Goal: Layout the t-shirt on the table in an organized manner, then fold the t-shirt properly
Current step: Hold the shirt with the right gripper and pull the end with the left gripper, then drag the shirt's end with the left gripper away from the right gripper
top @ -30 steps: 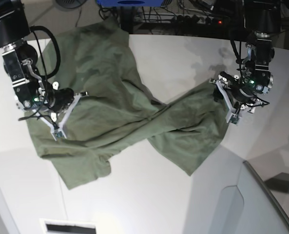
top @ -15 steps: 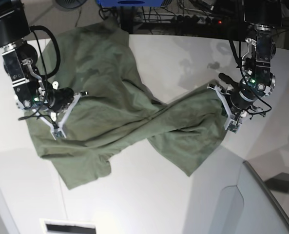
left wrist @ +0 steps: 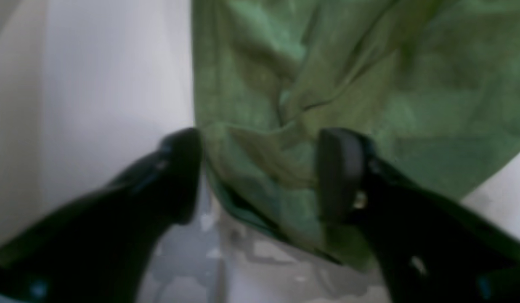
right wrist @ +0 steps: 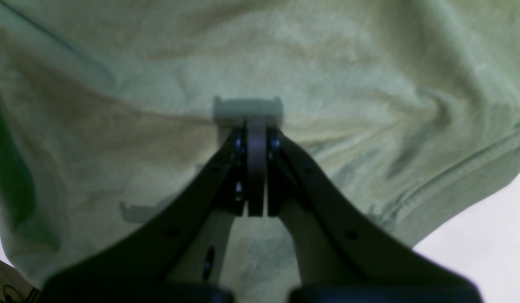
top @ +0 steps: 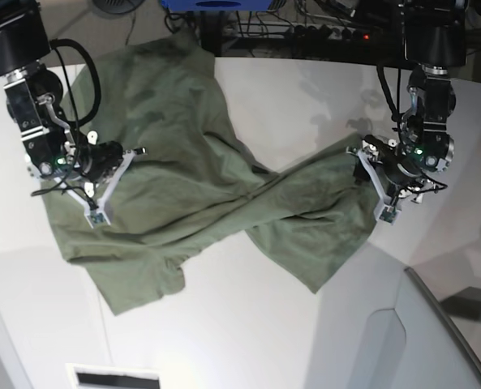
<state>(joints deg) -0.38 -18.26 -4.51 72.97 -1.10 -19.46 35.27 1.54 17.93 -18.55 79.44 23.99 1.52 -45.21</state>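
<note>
Two grippers are working at opposite ends of the olive-green t-shirt (top: 199, 186), which is lying twisted and rumpled across the white table (top: 305, 97). The shirt is spreading from the far left part of the table diagonally toward the right, with a tight twist near its middle and one broad lobe drooping toward the near left.

The left gripper (left wrist: 260, 174), on the right side of the base view, is standing with its jaws apart. Its dark fingers (left wrist: 342, 172) are straddling a folded edge of the cloth, one finger sitting over bare table just beside the hem and the other over the fabric; no cloth is being pinched between them. A fold of green is running up between the two fingers.

The right gripper (right wrist: 256, 126), on the left side of the base view, is closed with its fingertips pressed together. It is sitting low over a wide stretch of the shirt, and whether any fabric is caught between the tips cannot be told. A stitched hem is showing at the wrist view's right.
</note>
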